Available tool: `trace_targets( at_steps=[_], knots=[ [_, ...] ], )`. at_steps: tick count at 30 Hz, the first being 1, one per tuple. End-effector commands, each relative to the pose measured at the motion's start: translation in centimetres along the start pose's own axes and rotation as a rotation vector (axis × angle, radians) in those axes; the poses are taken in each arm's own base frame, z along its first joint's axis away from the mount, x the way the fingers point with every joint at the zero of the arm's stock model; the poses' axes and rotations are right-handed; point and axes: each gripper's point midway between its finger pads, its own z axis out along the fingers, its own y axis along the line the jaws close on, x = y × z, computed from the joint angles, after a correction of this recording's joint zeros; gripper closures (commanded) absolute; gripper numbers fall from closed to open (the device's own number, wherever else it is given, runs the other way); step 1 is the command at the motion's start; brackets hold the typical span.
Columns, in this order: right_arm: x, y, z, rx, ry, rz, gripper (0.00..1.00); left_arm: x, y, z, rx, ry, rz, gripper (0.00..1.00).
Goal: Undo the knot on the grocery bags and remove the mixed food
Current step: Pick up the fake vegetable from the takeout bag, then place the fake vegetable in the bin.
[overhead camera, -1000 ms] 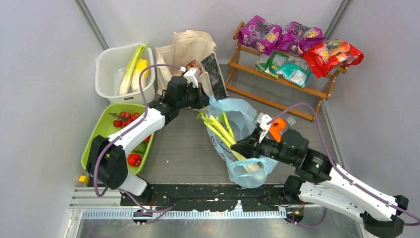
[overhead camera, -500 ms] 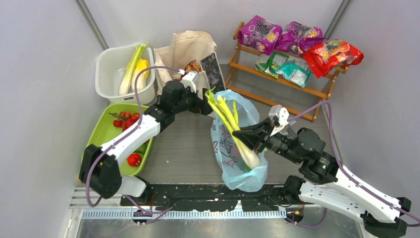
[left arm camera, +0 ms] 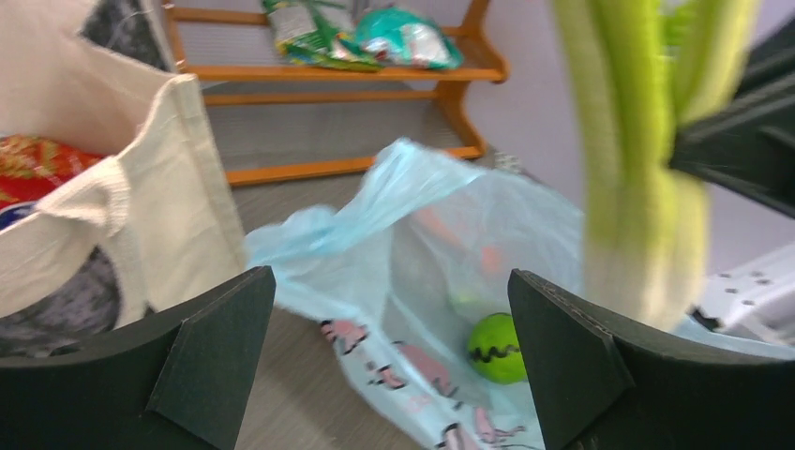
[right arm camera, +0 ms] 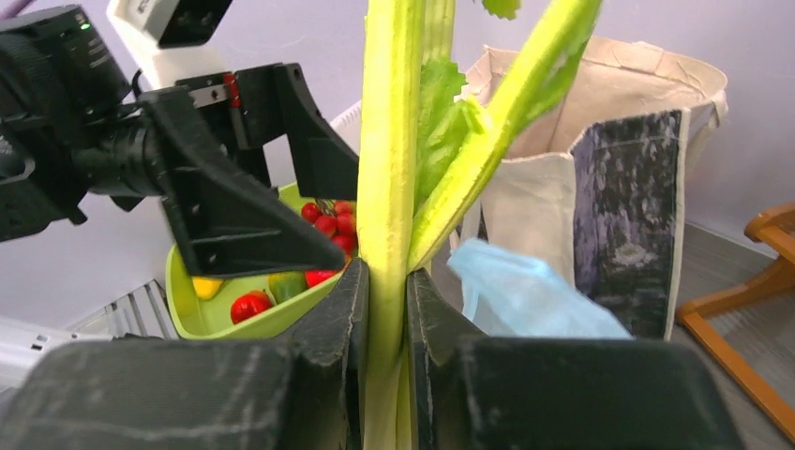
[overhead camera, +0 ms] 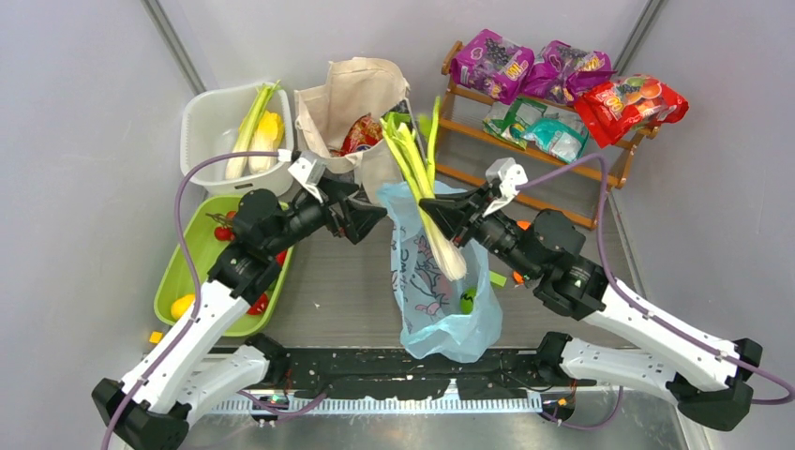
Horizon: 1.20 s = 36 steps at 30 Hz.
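Grey worktop [overhead camera: 328, 281]: thin light-blue plastic bag [overhead camera: 422, 281] open, right pincer [right arm camera: 384, 281] clamped on long green-white stalks [overhead camera: 410, 155] held above it, left pincer [left arm camera: 389, 356] wide open, empty; round green fruit [left arm camera: 495, 347] in bag, red packet [overhead camera: 359, 136] in cream canvas tote [overhead camera: 361, 89] not yet out.

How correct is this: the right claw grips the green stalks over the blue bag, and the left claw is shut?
Not quite. The left claw is open, not shut; the left wrist view shows it. The right claw does grip the green stalks over the blue bag.
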Motion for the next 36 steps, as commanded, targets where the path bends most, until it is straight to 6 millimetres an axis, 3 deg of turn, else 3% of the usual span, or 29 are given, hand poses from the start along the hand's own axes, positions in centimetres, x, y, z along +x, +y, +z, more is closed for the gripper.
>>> trace_targets(
  at_steps=[1,6,12,15,26,36],
  knots=[
    [-6.8,2.2,1.3,-0.077,-0.187,0.028,0.95,-2.7,-4.8,-1.4,0.219,-0.072,-0.06,0.0],
    [-7.4,3.8,2.8,-0.143,-0.202,0.075,0.95,-3.9,-8.4,-2.1,0.408,-0.095,-0.199,0.0],
    [-8.3,5.9,3.8,-0.202,-0.23,0.114,0.95,-4.6,-9.6,-1.9,0.478,-0.105,-0.243,0.0],
    [-8.2,6.1,4.4,-0.202,-0.223,0.125,0.95,-4.8,-10.7,-1.9,0.55,-0.101,-0.257,0.0],
    [-8.0,6.2,5.1,-0.191,-0.231,0.172,0.95,-4.9,-11.4,-1.0,0.577,-0.115,-0.277,0.0],
    [-7.2,6.1,5.3,-0.185,-0.215,0.194,0.95,-5.2,-11.4,-0.1,0.592,-0.132,-0.316,0.59]
  ],
)
